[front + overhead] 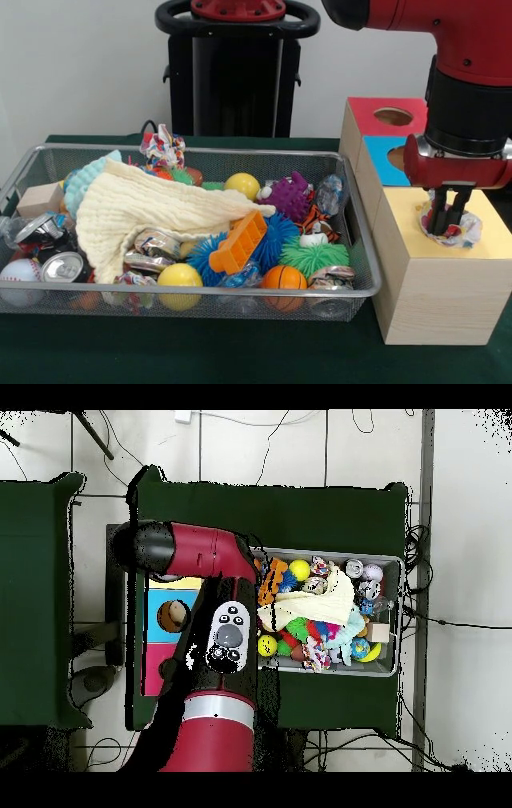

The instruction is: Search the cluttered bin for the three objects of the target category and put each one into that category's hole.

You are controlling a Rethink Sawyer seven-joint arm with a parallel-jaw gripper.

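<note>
In the front view my gripper [448, 227] hangs straight down over the yellow-topped wooden box [496, 240]. Its fingers are shut on a knotted cloth bundle [469, 230] with red, blue and white patches. The bundle rests at the box's round hole and hides it. A second printed bundle [162, 148] sits on the far rim of the wire mesh bin [352, 293], a little left of its middle. It also shows in the overhead view [315, 652]. In that view the red arm [225, 634] hides the gripper.
The bin holds a large cream cloth [136, 210], spiky rubber balls [288, 194], yellow balls [179, 277], an orange toy [238, 242], crushed cans [62, 266] and a wooden block [38, 198]. A blue-topped box [382, 152] and a red-topped box [370, 112] stand behind the yellow one.
</note>
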